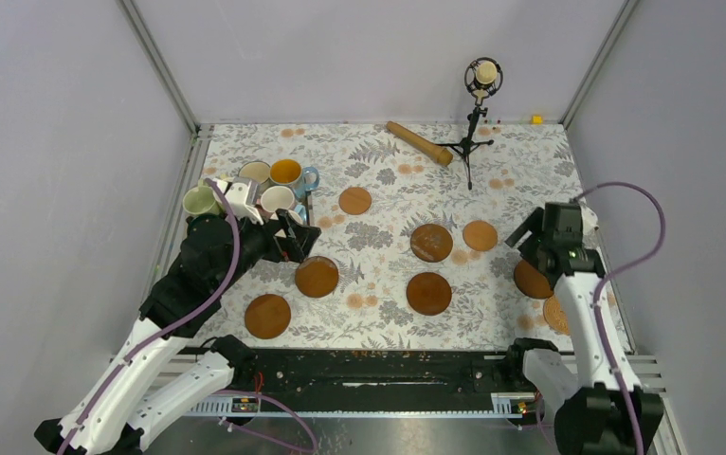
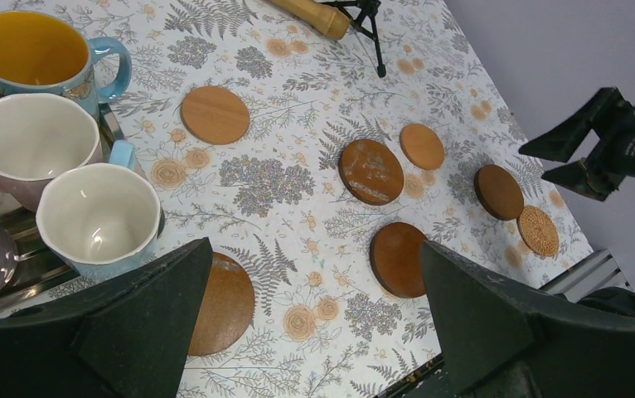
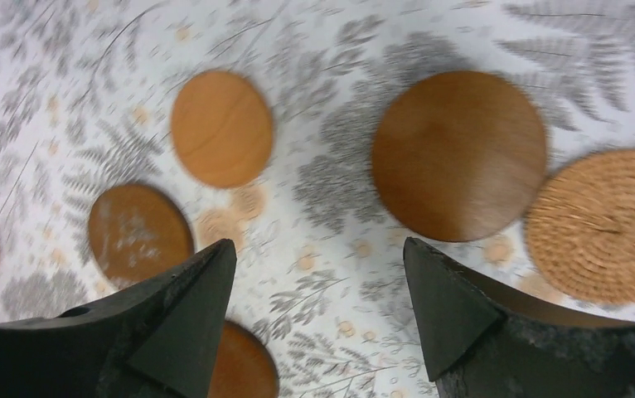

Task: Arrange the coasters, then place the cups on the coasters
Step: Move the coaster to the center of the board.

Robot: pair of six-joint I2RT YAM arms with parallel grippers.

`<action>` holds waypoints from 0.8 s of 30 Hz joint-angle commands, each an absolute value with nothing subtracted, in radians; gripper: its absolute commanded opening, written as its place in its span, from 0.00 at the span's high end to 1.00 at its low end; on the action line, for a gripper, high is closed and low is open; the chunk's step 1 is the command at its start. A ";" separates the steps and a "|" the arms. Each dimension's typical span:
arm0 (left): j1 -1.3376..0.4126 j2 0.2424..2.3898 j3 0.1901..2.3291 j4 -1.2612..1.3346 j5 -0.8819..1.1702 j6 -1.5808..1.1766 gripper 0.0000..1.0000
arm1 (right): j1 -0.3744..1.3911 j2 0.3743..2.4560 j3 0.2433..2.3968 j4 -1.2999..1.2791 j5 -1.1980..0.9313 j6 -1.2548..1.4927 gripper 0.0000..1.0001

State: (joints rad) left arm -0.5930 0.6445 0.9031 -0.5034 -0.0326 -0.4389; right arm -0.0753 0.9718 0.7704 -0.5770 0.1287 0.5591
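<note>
Top view of a table (image 1: pixel 388 166) under a fern-print cloth, with two robot arms at the near edge.

Eight round coasters (image 1: pixel 429 293) lie flat on the cloth, each bare. The scuffed coaster (image 1: pixel 431 243), near the middle, serves as the landmark.
- Just right of it lies a small tan coaster (image 1: pixel 480 235).
- Farther back and to its left lies a pale coaster (image 1: pixel 354 200).
- Straight toward the arms from it is the dark coaster pointed at above.
- Near and left of it are an amber coaster (image 1: pixel 317 277) and, farther out the same way, an end coaster (image 1: pixel 267 316).
- Well right of it, a brown coaster (image 1: pixel 533 280) lies just beside a woven coaster (image 1: pixel 556 313).

The cups (image 1: pixel 277 199) stand upright, bunched together well left of the scuffed coaster and a little farther back. None is on a coaster. Among them are a blue cup (image 1: pixel 288 172) with a yellow inside, a cream cup (image 1: pixel 254 172) and a green cup (image 1: pixel 200 201).

The left pincer (image 2: pixel 314 249) hangs left of the scuffed coaster, just on the near side of the cups. Its jaws are spread wide and hold nothing.

The right pincer (image 3: pixel 318 249) hangs right of the scuffed coaster, above the cloth beside the brown coaster. Its jaws are apart with nothing between them. Its wrist view is blurred.

Far behind the scuffed coaster stand a microphone stand (image 1: pixel 473 133) and a wooden roller (image 1: pixel 419 142).
</note>
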 commanded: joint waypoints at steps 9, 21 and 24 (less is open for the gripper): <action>-0.598 0.668 0.913 -0.452 -0.023 -0.445 0.01 | -0.273 0.813 0.620 -0.694 0.510 0.810 0.28; -0.597 0.661 0.909 -0.446 -0.040 -0.441 0.01 | -0.526 0.995 0.546 -0.596 0.328 0.754 0.35; -0.598 0.672 0.910 -0.445 -0.027 -0.443 0.01 | -0.549 0.996 0.530 -0.567 0.323 0.736 0.35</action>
